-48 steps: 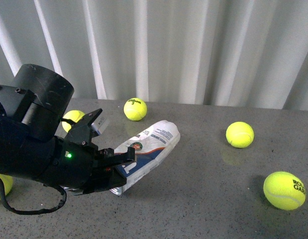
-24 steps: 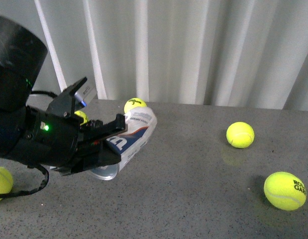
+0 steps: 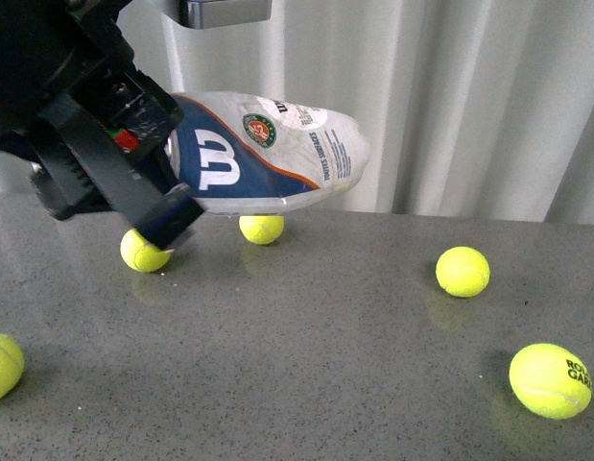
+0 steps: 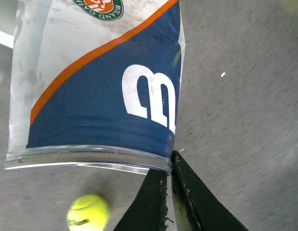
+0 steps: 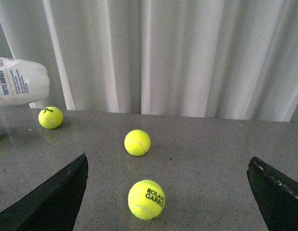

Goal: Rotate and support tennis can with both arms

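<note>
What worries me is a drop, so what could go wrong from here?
1. The left gripper holds the tennis can only at its rim end, above the table, so it could slip or tilt.
2. The right gripper is open and apart from the can, so the free end is unsupported.
3. A dropped can might scatter the tennis balls below.

The white curtain (image 3: 469,96) is glowing at the back, and soft, even light is keeping all three views bright. The grey table (image 3: 325,365) is giving back faint, smeared reflections, and the closest ball (image 3: 550,380) is casting only a weak shadow to one side. The left arm (image 3: 76,125) is showing as a nearly featureless black mass against that bright backdrop. In the left wrist view the can (image 4: 100,96) is looking sharp, while the far ball (image 4: 88,212) is blurring softly out of focus.
</note>
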`<state>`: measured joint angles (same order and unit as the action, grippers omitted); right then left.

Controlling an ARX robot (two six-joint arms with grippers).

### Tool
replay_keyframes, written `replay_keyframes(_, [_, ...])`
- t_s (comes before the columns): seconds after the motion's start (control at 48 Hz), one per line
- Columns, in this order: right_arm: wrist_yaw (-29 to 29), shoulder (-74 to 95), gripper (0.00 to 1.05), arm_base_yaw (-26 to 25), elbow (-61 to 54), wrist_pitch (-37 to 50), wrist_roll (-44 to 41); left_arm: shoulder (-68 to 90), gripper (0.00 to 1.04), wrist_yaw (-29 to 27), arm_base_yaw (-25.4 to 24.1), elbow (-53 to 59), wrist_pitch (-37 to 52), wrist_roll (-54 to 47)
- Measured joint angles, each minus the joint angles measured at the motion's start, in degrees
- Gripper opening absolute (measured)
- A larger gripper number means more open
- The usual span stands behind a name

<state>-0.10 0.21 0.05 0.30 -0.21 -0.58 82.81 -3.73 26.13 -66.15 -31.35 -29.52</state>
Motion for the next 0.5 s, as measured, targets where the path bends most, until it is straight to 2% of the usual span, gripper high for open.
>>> replay_keyframes(0.104, [0.02,0.0,0.98,0.0,0.0,0.0,0.0,0.52,0.04,-6.73,0.66,-5.86,-6.16,-17.64])
replay_keyframes(0.208, [0.02,0.0,0.98,0.0,0.0,0.0,0.0,1.27,0.04,-7.37,1.77,-11.28,-13.27,-28.94])
replay_keyframes(0.375, [0.02,0.0,0.98,0.0,0.0,0.0,0.0,4.52,0.04,-14.51,4.33,-19.3,-30.25,-50.58])
replay_keyframes(0.5, [0.02,0.0,0.98,0.0,0.0,0.0,0.0,7.28,0.04,-20.9,5.25,-20.92,-30.29,-60.59])
